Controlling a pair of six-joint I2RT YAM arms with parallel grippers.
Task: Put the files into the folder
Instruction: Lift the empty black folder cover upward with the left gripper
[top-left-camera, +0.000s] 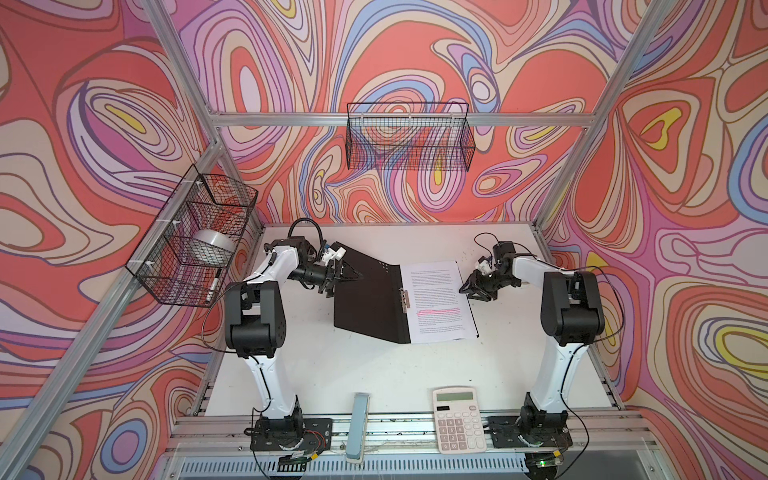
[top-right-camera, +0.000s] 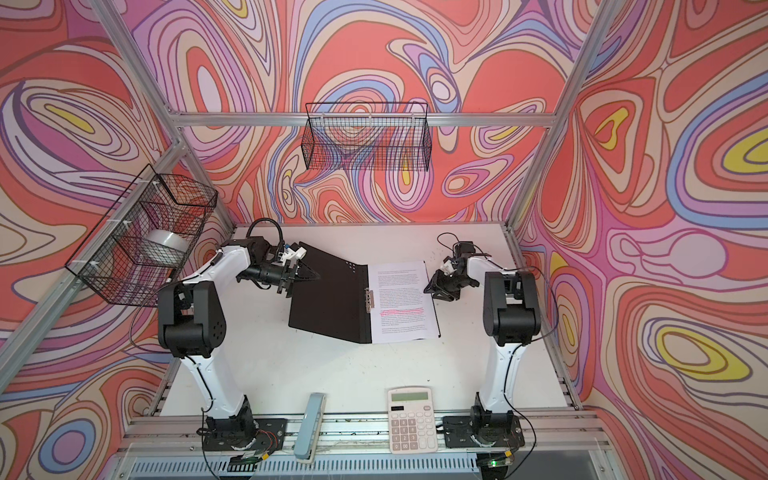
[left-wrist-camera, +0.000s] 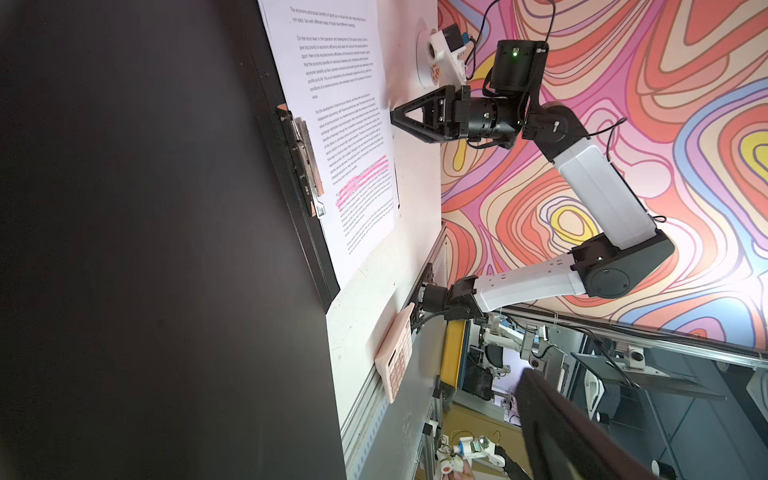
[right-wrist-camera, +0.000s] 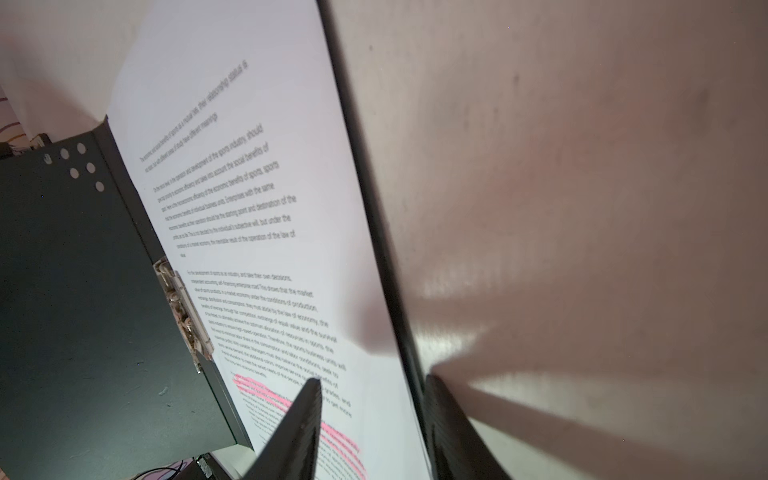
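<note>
L gripper (top-left-camera: 348, 277) jaws wide; folder (top-left-camera: 365, 299) cover tilted at its tip. R gripper (top-left-camera: 464, 289) jaws ajar; files (top-left-camera: 436, 291) edge btwn them.

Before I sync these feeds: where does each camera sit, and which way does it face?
Top view: above the arm bases, looking down on the table; both arms, left gripper.
Top view: stereo twin, same heading; same arms, right gripper.
Left wrist: on the left arm, facing across the folder to the files and right arm; one own finger.
Right wrist: on the right arm, facing along the files; both fingers.
Shared: both wrist views show the pink highlight.
</note>
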